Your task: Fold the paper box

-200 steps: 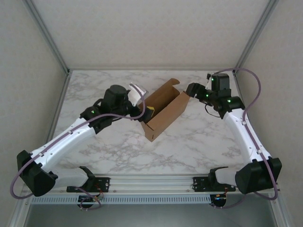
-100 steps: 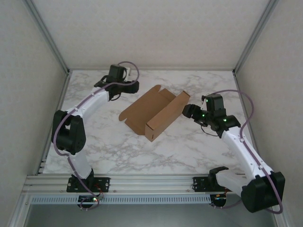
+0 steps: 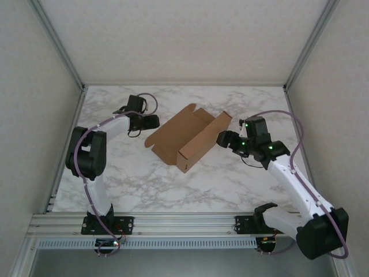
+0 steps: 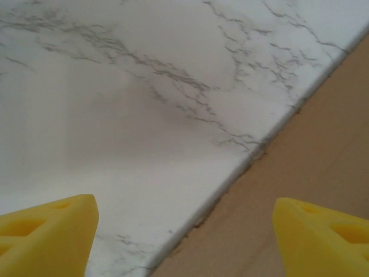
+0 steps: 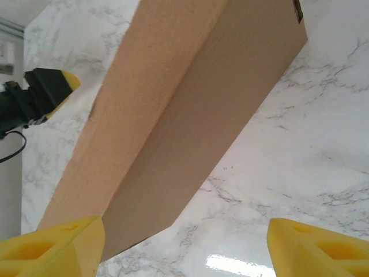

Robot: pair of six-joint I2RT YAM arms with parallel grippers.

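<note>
Lying at centre frame on the surface (image 3: 230, 179), the paper box (image 3: 190, 135) is flanked by the left fingers (image 4: 46, 236) and right fingers (image 5: 314, 248), both spread and empty.

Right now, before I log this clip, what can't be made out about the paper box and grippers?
Left wrist: the paper box is cut off by the right and bottom edges, so which flap shows is unclear.
Right wrist: its own side wall hides its inside, and the top edge crops it.
Top external: left gripper and right gripper are clear enough to tell that no fingertips touch cardboard.
</note>
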